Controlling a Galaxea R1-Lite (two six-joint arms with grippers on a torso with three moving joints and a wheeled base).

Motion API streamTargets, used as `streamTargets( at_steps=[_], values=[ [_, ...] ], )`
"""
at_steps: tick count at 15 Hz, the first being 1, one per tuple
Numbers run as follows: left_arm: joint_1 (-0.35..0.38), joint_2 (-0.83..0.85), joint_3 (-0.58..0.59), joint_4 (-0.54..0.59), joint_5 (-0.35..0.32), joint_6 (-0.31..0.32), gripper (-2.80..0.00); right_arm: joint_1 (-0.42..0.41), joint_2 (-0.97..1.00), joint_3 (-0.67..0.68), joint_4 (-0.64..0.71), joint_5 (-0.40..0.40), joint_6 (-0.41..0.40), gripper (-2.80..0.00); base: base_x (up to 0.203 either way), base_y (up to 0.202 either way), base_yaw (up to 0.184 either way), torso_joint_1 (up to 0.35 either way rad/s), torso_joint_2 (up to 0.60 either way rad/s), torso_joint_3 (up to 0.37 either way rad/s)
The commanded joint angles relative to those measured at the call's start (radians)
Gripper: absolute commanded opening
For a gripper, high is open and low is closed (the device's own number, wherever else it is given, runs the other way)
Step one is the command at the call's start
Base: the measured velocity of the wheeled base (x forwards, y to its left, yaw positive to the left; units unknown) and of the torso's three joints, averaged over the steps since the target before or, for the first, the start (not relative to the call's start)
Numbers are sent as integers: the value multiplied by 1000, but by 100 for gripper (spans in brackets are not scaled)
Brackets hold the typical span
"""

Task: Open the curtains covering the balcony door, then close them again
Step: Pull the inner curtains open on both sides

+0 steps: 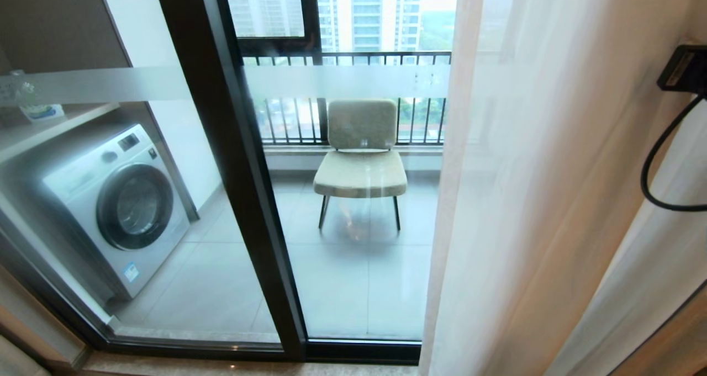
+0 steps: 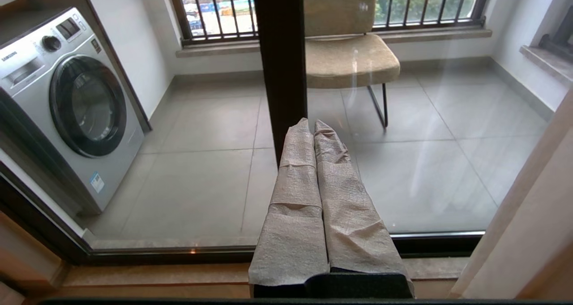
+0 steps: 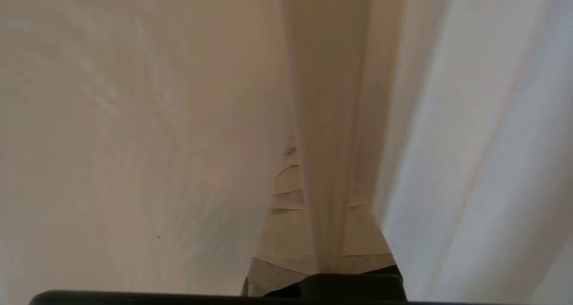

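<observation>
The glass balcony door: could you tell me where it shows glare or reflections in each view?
Head view: pale reflections smear the black-framed glass balcony door over the beige chair. Left wrist view: faint streaks cross the pane. Right wrist view: only sheer white curtain, softly backlit.

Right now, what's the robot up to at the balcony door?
The curtains are pulled to the right side, so most of the balcony door glass is uncovered, with the chair and washing machine visible outside. The right gripper is shut on a fold of the curtains, with fabric draped all around it. The left gripper is shut and empty, pointing at the door frame without touching the curtains.
</observation>
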Motion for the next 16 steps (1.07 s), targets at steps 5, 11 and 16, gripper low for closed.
streamTargets(
  at_steps=[5,11,16],
  values=[
    [0,0,0,0,0,0,-280,-38,-1,0,-4,-1,18,-280,0,-194,1,-3,3,2],
    [0,0,0,1,0,0,-280,-49,-1,2,-4,-1,19,-280,0,-192,0,3,2,2],
    [0,0,-1,0,0,0,-280,-49,-1,2,-4,-1,19,-280,0,-192,1,1,3,2]
  ],
)
